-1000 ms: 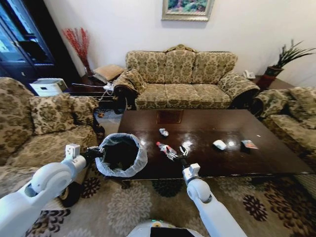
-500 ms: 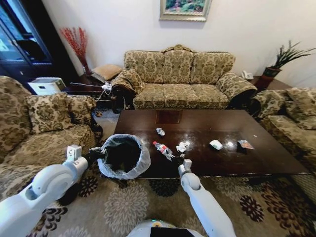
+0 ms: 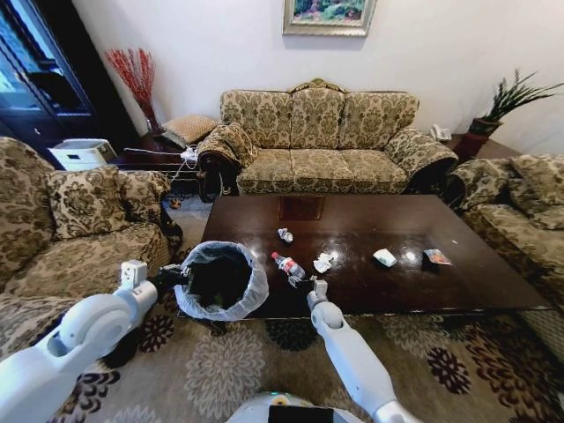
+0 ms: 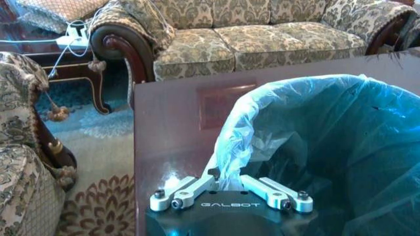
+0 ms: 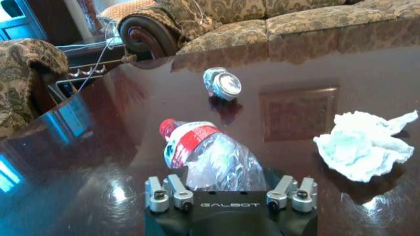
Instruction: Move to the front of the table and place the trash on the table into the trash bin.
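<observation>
Right claw: the right claw [image 5: 229,194] is straddling the base of the clear plastic bottle with a red label and red cap [image 5: 200,155], which is lying on its side; jaws spread to either side of it, contact not yet evident.
Bottle position: at about 7 o'clock on the dark glossy reddish-brown wooden table [image 3: 458,282], near its front edge.
Left claw: the left claw [image 4: 226,189] is pinching the folded rim of the translucent whitish bag lining the small round trash bin [image 3: 220,280], holding the bin just beside the table's 8 o'clock corner.
Other trash: a crumpled white tissue [image 5: 364,142] is lying at 3 o'clock of the bottle; a small crushed silvery can [image 5: 222,83] at 12 o'clock.
Risk, bottle: a smooth, rounded body on glossy wood is likely to roll or squirt forward as the jaws close.
Risk, bin: the thin liner may be slipping or tearing under the bin's weight.
</observation>
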Motion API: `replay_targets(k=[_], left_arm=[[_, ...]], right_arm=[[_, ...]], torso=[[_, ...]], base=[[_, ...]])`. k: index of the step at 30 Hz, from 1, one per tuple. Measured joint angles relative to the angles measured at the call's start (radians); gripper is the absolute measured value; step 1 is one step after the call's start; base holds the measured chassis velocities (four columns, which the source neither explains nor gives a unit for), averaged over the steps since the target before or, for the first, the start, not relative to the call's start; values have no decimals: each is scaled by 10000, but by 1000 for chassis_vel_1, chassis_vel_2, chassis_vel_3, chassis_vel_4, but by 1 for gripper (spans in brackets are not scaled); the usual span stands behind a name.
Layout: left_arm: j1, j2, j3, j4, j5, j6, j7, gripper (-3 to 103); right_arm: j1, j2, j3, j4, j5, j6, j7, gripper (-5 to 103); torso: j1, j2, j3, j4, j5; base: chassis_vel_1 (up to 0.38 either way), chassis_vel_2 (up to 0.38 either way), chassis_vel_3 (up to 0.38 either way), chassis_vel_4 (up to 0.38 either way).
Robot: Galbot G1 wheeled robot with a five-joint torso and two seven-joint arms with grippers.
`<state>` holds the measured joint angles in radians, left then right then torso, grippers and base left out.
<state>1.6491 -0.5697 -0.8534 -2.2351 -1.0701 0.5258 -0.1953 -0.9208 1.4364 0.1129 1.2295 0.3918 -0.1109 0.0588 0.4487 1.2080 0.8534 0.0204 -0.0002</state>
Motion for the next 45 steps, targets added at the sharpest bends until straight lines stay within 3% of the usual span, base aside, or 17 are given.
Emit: replay_targets(k=[3,9,11,15,17,19,25,32,33,35,36,38,40,41,42,43,45], left_arm=[[-26,18,12,31,7,-1,4,1],[-54,96,7,57,17,-12,8,1],[-55,107,-3,58,19,-14,9,1],[-50,98,-36,107,140,-55,10,1],[-48,85,-42,131,172,-68,7,1],[-49,63,-52,194,226,-86,8,1],[-120,101,-67,340,234,-116,14,1],[-493,703,-100,1495,259,-492,173,1],[-624,926,-101,1826,259,-593,230,1],[-1064,1480,-17,2608,180,-744,417,1],[-1064,1480,-17,2608,180,-744,417,1],[-1530,1861,172,3302,39,-839,514,1],[-1603,1921,210,3427,26,-862,525,1],[-1711,2025,281,3698,12,-897,563,1],[-1724,2048,296,3788,11,-905,578,1],[-1724,2048,296,3788,11,-905,578,1],[-1687,2057,326,4014,26,-976,624,1]], right_arm=[[-5,18,0,-18,0,28,-50,67],[-100,6,-6,24,-4,157,-67,47],[-127,1,-10,56,-5,172,-68,47],[-272,-30,-29,241,23,186,-66,32],[-323,-39,-36,304,33,186,-64,32],[-523,-80,-44,586,108,177,-42,22],[-933,-293,-35,1607,566,155,17,17],[-1627,-1055,53,4325,1584,159,206,17],[-1720,-1232,52,4907,1904,75,292,17],[-1783,-1733,-60,6680,3670,-524,770,17],[-1783,-1733,-60,6680,3670,-524,770,17],[-1633,-2102,-282,8357,6175,-1238,1627,17],[-1589,-2157,-333,8689,6676,-1397,1830,17],[-1490,-2242,-462,9592,7912,-1782,2319,17],[-1435,-2265,-519,10062,8530,-1999,2583,17],[-1435,-2265,-519,10062,8530,-1999,2583,17],[-1275,-2361,-651,11182,10488,-2589,3288,17]], torso=[[1,-1,0,-1,3],[1,-1,0,-1,2],[1,-1,0,0,2],[2,-1,0,-1,2],[2,-1,0,-1,2],[2,-1,1,0,2],[1,-1,0,-1,1],[1,0,0,-1,-2],[1,0,0,-1,-2],[1,0,0,-1,1],[1,0,0,-1,1],[2,0,0,-3,1],[2,0,0,-2,1],[2,-1,1,-1,2],[3,-1,1,-1,1],[3,-1,1,-1,1],[1,0,0,0,-3]], base=[[0,0,0,0],[0,0,0,0],[0,0,0,0],[0,0,0,0],[0,0,0,0],[0,0,0,0],[0,0,0,0],[0,0,0,0],[0,0,0,0],[0,0,0,0],[0,0,0,0],[0,0,0,0],[0,0,0,0],[0,0,0,0],[0,0,0,0],[0,0,0,0],[0,0,0,0]])
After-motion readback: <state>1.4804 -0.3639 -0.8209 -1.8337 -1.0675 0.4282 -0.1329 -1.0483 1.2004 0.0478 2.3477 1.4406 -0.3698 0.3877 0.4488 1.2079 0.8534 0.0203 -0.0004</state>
